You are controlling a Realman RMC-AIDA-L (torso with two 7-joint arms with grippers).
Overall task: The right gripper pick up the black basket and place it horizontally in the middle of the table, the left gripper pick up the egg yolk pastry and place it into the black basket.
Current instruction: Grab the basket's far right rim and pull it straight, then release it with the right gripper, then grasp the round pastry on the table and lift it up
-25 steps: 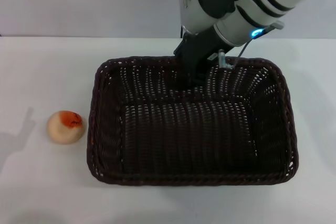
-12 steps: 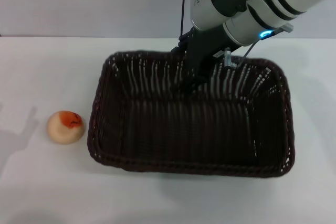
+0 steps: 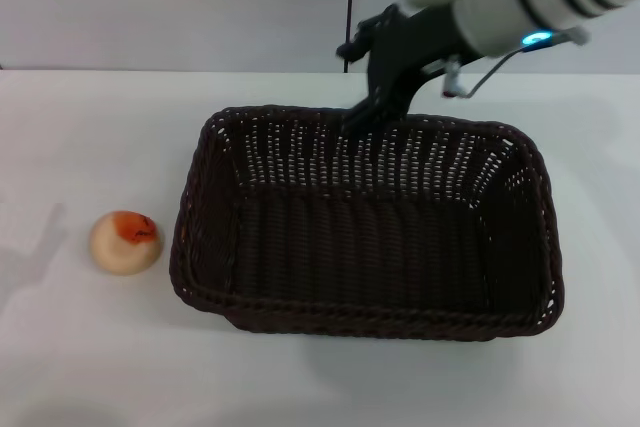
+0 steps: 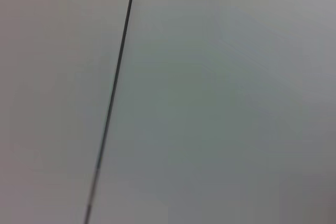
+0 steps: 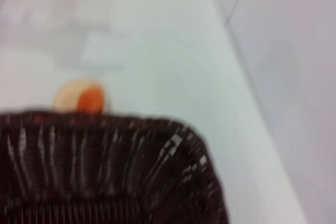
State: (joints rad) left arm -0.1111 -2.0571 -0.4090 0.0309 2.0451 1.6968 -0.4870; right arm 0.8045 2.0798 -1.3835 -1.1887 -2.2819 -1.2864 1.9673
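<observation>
Basket (image 3: 370, 222) lies lengthwise across the table (image 3: 80, 127), about mid-table, flat on its base by the look of it. The right gripper (image 3: 372, 99) hangs at the far rim, just above the weave; its fingers are spread, and I cannot tell if they touch the rim.

If the placing is done, as I judge, the arm should lift straight up and clear of the rim, so a finger does not snag the braid and drag the basket askew.

The pastry (image 3: 125, 241) sits on the table just beside the basket's left end, apart from it. The left gripper is out of sight in every view, so its state is unknown.

Only the head view gives the whole layout. The right wrist view shows a basket corner (image 5: 173, 150) close up with the pastry (image 5: 80, 96) beyond it; the left wrist view shows only a blank wall.
</observation>
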